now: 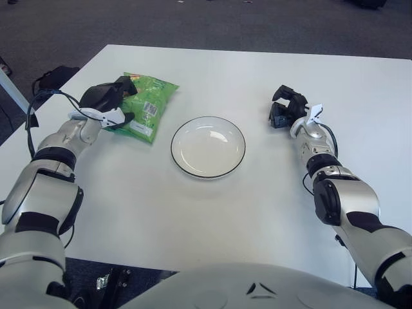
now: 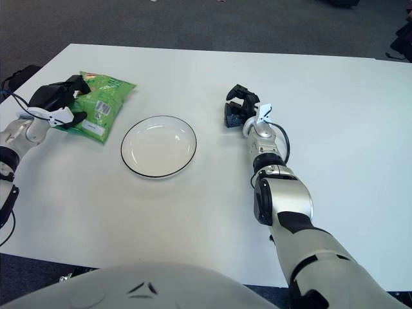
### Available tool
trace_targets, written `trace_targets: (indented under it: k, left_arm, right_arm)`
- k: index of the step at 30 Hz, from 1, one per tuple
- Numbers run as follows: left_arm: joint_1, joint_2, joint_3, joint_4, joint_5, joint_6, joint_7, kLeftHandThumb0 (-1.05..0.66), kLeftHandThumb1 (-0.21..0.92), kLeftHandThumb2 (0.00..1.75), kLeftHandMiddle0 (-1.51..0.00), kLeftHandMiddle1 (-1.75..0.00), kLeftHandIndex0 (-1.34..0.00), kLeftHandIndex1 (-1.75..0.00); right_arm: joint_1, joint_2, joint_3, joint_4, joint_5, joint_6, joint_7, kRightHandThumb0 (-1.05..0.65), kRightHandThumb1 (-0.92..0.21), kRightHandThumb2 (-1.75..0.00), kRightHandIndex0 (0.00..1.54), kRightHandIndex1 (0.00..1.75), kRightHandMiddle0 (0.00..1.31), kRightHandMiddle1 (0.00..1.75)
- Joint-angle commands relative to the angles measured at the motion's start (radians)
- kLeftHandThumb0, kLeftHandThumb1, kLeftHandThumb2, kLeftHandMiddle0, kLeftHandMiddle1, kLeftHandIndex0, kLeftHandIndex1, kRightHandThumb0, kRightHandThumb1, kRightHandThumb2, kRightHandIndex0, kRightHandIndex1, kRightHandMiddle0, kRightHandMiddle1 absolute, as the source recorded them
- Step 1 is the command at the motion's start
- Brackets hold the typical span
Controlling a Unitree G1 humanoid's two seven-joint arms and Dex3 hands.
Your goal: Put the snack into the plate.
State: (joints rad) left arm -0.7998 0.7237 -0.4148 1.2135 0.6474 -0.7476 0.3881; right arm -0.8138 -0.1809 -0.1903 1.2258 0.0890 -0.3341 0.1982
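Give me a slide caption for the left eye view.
Left robot hand grips green snack bag beside empty plate; right robot hand idle.

The left hand (image 1: pixel 106 100) covers the near-left end of the green snack bag (image 1: pixel 147 105).

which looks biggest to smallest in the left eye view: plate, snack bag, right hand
1. plate
2. snack bag, partly covered by the left hand gripping it
3. right hand, empty, showing right of the plate

Green snack bag (image 1: pixel 147 105) tilted, left of empty white plate (image 1: pixel 208 147).
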Motion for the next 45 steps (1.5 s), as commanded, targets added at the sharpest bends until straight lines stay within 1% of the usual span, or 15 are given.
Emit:
trace_targets:
  k: [1,8,16,17,18,20,21,24,27,28,29,31,36,40,45]
  left_arm:
    - [0.021,0.034,-0.013,-0.007,0.017,-0.046,-0.037,0.00,0.16,1.45,-0.80,-1.58,-0.50,-1.75]
    - [0.014,0.089,-0.014,-0.048,0.029,-0.111,-0.081,0.00,0.16,1.46,-0.79,-1.60,-0.51,-1.75]
    - [-0.008,0.099,-0.008,-0.065,0.062,-0.037,-0.054,0.00,0.19,1.42,-0.70,-1.62,-0.54,-1.75]
    - [-0.011,0.100,-0.007,-0.069,0.067,-0.023,-0.040,0.00,0.24,1.37,-0.63,-1.63,-0.53,-1.75]
    - [-0.012,0.100,-0.006,-0.072,0.071,-0.014,-0.030,0.00,0.37,1.20,-0.52,-1.67,-0.50,-1.66]
    - [-0.012,0.101,-0.003,-0.078,0.076,0.000,-0.013,0.00,0.50,1.03,-0.41,-1.71,-0.46,-1.58]
    - [-0.010,0.101,0.001,-0.081,0.077,0.009,0.002,0.00,0.61,0.90,-0.33,-1.69,-0.39,-1.63]
    - [-0.006,0.102,0.013,-0.092,0.083,0.033,0.054,-0.23,0.80,0.64,-0.13,-1.37,-0.29,-1.68]
    - [-0.004,0.103,0.019,-0.104,0.088,0.053,0.108,-0.30,0.88,0.55,-0.04,-1.18,-0.22,-1.72]
    - [-0.004,0.103,0.019,-0.107,0.091,0.060,0.124,-0.24,0.79,0.67,-0.03,-1.15,-0.18,-1.65]
    - [-0.005,0.102,0.017,-0.115,0.104,0.081,0.164,-0.14,0.62,0.92,-0.02,-1.09,-0.13,-1.53]
    - [-0.009,0.102,0.011,-0.127,0.130,0.119,0.227,0.01,0.45,1.21,-0.01,-1.01,-0.08,-1.40]
    - [-0.017,0.101,-0.005,-0.151,0.192,0.210,0.339,0.10,0.38,1.40,0.00,-0.86,-0.10,-1.31]
    - [-0.030,0.096,-0.013,-0.200,0.253,0.338,0.416,0.12,0.38,1.42,0.00,-0.64,-0.18,-1.29]
    - [-0.032,0.085,-0.013,-0.224,0.285,0.431,0.468,0.07,0.37,1.41,0.00,-0.57,-0.24,-1.30]
  right_arm:
    - [0.058,0.023,0.007,0.041,-0.011,0.073,-0.005,-0.01,0.01,-1.68,0.87,1.75,0.63,1.69]
    - [0.057,0.022,0.012,0.041,-0.015,0.077,-0.009,-0.01,0.00,-1.66,0.87,1.75,0.65,1.66]
    - [0.056,0.022,0.017,0.041,-0.018,0.084,-0.014,-0.01,-0.01,-1.65,0.87,1.75,0.64,1.66]
    - [0.056,0.022,0.018,0.041,-0.018,0.084,-0.014,-0.01,-0.01,-1.65,0.87,1.75,0.64,1.66]
    - [0.056,0.022,0.019,0.041,-0.018,0.084,-0.015,-0.01,0.00,-1.66,0.87,1.75,0.64,1.67]
    - [0.056,0.022,0.020,0.041,-0.018,0.084,-0.015,-0.01,0.00,-1.67,0.87,1.75,0.63,1.68]
    - [0.056,0.022,0.021,0.041,-0.018,0.085,-0.014,-0.01,0.01,-1.68,0.87,1.75,0.63,1.70]
    - [0.056,0.020,0.024,0.041,-0.019,0.086,-0.012,-0.01,0.01,-1.69,0.87,1.75,0.62,1.73]
    - [0.056,0.018,0.028,0.040,-0.021,0.088,-0.010,-0.01,0.00,-1.68,0.86,1.75,0.61,1.74]
    - [0.056,0.018,0.029,0.040,-0.021,0.089,-0.009,-0.01,0.00,-1.68,0.86,1.74,0.61,1.74]
    - [0.056,0.018,0.031,0.041,-0.021,0.091,-0.008,-0.01,-0.01,-1.68,0.86,1.74,0.60,1.74]
    - [0.054,0.018,0.032,0.041,-0.021,0.096,-0.007,-0.01,-0.01,-1.67,0.86,1.72,0.60,1.75]
    - [0.052,0.017,0.034,0.041,-0.021,0.109,-0.007,-0.01,-0.01,-1.66,0.86,1.69,0.60,1.75]
    - [0.048,0.016,0.040,0.044,-0.027,0.125,-0.008,-0.01,-0.01,-1.65,0.87,1.68,0.60,1.75]
    - [0.046,0.015,0.052,0.044,-0.036,0.132,-0.010,-0.01,-0.01,-1.66,0.87,1.70,0.60,1.75]
